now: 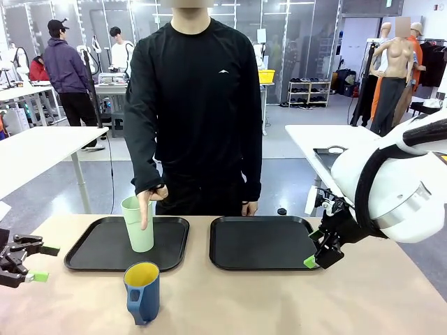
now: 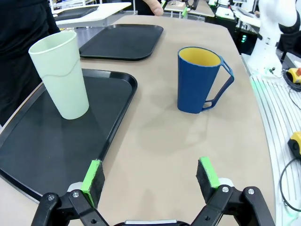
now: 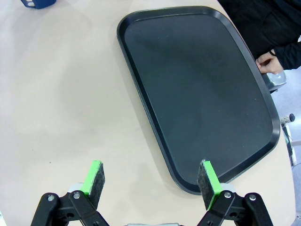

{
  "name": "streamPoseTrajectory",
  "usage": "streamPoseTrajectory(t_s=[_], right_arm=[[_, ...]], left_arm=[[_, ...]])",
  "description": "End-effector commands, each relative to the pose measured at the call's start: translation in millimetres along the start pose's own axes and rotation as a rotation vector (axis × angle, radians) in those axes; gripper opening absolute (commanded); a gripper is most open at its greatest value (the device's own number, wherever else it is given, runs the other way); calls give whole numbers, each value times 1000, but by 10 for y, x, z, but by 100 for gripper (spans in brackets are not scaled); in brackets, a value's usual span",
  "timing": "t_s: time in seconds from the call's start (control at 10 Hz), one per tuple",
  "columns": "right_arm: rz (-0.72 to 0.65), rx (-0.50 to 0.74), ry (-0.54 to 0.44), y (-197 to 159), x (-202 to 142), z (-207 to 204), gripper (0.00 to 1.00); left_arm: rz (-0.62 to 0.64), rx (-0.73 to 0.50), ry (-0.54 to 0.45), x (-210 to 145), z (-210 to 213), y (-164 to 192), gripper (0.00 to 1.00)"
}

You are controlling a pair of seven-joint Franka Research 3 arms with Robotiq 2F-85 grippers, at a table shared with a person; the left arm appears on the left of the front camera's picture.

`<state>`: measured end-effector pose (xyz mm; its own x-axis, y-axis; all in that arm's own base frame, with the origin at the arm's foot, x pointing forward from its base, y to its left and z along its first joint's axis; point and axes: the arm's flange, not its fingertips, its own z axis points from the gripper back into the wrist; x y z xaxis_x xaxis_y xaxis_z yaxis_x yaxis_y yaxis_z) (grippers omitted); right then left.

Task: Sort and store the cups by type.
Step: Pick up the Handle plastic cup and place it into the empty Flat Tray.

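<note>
Blue mug (image 1: 142, 292) right up front, bottom centre-left of the front view: upright on the tan table (image 1: 230, 307), yellow inside showing, handle on the near side. It sits just off the near rim of the left-hand black tray (image 1: 91, 255), not on it.

Behind it, the pale mint-green tumbler (image 1: 138, 225) stands upright on that tray, right of the tray's middle. The person's hand (image 1: 149, 201) hangs over it, one finger pointing straight down along the tumbler's side. Whether it touches or is just shy, I can't tell.

Over to the right, a second black tray (image 1: 262, 242) lies beside the first, a gap of table between them. The person's other hand (image 1: 248, 207) rests at the far edge behind it.

Out at the lower left edge, the left gripper (image 1: 44, 264) hovers low with its jaws spread wide, gripping nothing, well apart from the mug. On the right, the right gripper (image 1: 311, 248) hangs at the second tray's right rim, jaws wide apart too and holding nothing.
</note>
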<state>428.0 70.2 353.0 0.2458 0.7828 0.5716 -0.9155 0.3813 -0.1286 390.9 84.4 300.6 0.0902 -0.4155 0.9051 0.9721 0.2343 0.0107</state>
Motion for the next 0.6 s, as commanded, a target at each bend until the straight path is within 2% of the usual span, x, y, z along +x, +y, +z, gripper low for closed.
streamPoseTrajectory(t_s=[0.0,0.3,0.5], right_arm=[[7,3,2,-2,-10,-14,100],[7,3,2,-2,-10,-14,100],[7,3,2,-2,-10,-14,100]], left_arm=[[-81,-49,4,-202,-230,92,100],[-174,-170,-79,-415,-547,-87,100],[-184,-194,-183,-487,-733,-252,100]])
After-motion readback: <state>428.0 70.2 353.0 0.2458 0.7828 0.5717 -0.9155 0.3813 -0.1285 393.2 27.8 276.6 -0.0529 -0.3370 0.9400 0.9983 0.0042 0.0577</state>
